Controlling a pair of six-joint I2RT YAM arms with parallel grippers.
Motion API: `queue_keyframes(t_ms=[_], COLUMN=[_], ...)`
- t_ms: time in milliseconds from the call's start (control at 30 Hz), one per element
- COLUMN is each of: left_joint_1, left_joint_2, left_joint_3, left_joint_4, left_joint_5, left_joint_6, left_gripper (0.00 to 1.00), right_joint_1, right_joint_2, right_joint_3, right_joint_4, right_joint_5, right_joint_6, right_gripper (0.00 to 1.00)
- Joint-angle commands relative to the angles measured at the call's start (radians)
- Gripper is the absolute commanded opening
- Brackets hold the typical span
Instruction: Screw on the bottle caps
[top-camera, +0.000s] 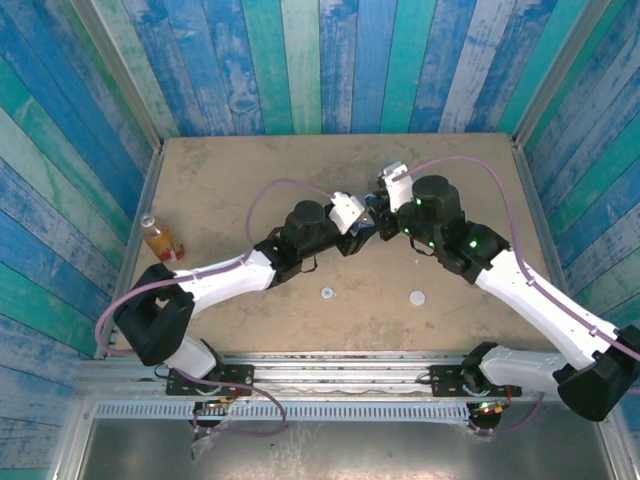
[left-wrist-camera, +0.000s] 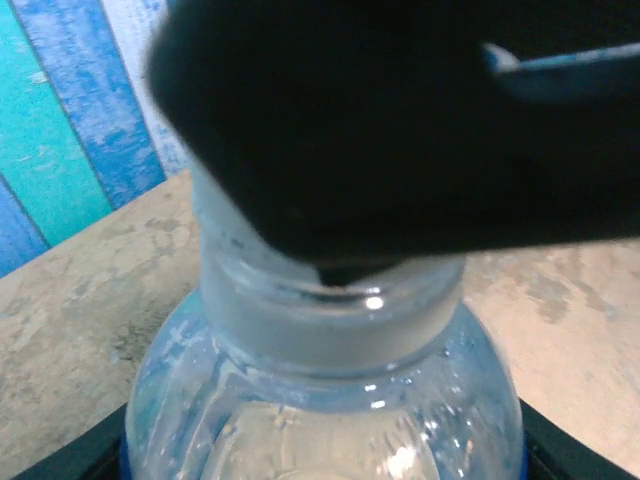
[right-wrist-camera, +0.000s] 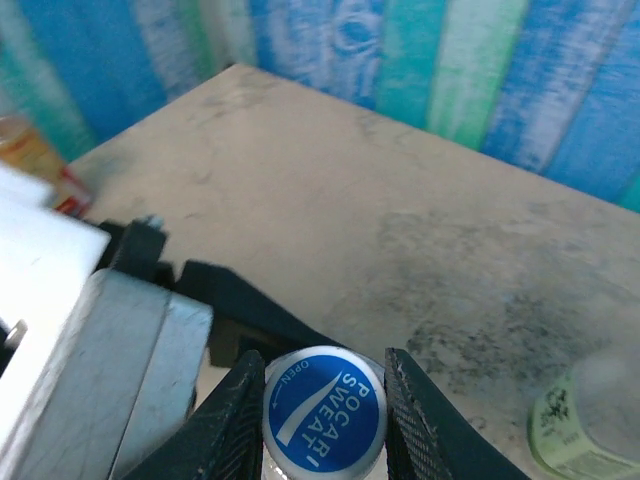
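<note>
A clear bottle (left-wrist-camera: 330, 400) with a blue label is held upright in the air above the table's middle, and my left gripper (left-wrist-camera: 325, 462) is shut on its body, dark fingers (left-wrist-camera: 575, 450) at each side. Its blue cap (right-wrist-camera: 324, 410) sits on the neck (left-wrist-camera: 330, 325), with my right gripper (right-wrist-camera: 322, 395) shut on it from above, fingers (right-wrist-camera: 225, 425) pressed to both sides. From overhead the left gripper (top-camera: 360, 232) and right gripper (top-camera: 386, 220) meet and hide this bottle. An orange bottle (top-camera: 160, 238) stands at the far left. A pale yellow-green bottle (right-wrist-camera: 585, 420) stands close by on the right.
Two pale caps lie loose on the table toward the near edge, one (top-camera: 327, 293) in front of the left arm and one (top-camera: 417, 297) in front of the right arm. Striped blue-green walls (top-camera: 320, 60) close the table on three sides.
</note>
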Motion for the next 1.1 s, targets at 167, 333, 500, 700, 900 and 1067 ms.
queue_keyframes(t_ms=[167,333,500,700,900,1067], left_joint_1=[0.003,0.019,0.076,0.106,0.106,0.106], left_joint_2=[0.012,-0.025,-0.075,-0.146,-0.187,-0.189], left_joint_3=[0.097,0.038,-0.057,-0.108,-0.072,-0.056], left_joint_4=[0.209,0.194,0.235,0.122,-0.06,-0.112], left_joint_5=[-0.112,-0.017,0.177,0.447,0.676,0.782], left_joint_6=[-0.066,-0.053,-0.08,0.029,0.142,0.189], left_gripper=[0.0,0.0,0.0,0.0,0.0,0.0], right_joint_1=[0.027,0.018,-0.008,-0.054,-0.058,-0.06], right_joint_2=[0.045,-0.08,-0.262,-0.362,-0.289,-0.209], right_joint_3=[-0.07,-0.131,-0.197,-0.174,-0.068,0.022], right_joint_4=[-0.168,-0.068,-0.054,-0.189,-0.305,-0.336], right_joint_5=[0.082,-0.022,-0.201,-0.448,-0.54,-0.571], right_joint_6=[0.059,-0.086,-0.209,-0.317,-0.4,-0.452], right_gripper=[0.27,0.5,0.72,0.7,0.67,0.66])
